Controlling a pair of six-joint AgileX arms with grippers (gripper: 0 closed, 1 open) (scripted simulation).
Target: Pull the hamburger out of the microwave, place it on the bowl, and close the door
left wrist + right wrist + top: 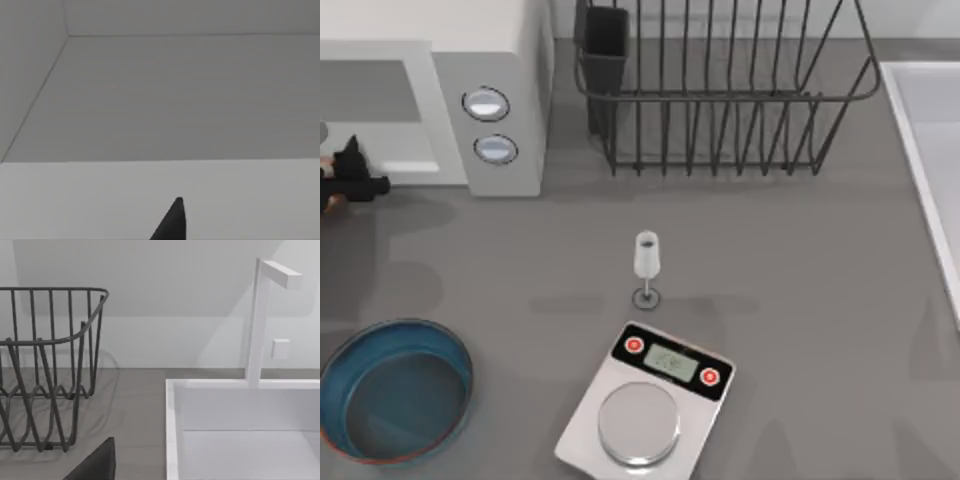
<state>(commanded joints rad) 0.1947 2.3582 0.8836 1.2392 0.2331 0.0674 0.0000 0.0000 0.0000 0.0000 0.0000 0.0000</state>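
Here, the left gripper (pixel 360 180) sits at the microwave (pixel 490 60) front, by its door (pixel 375 105); its fingers' spread cannot be told; the bowl (pixel 395 400) lies well below, at the table's left.

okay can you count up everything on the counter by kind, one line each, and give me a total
Microwave: 1
Wire dish rack: 1
Dark cup in the rack: 1
Wine glass: 1
Kitchen scale: 1
Blue bowl: 1
Sink: 1
Total: 7
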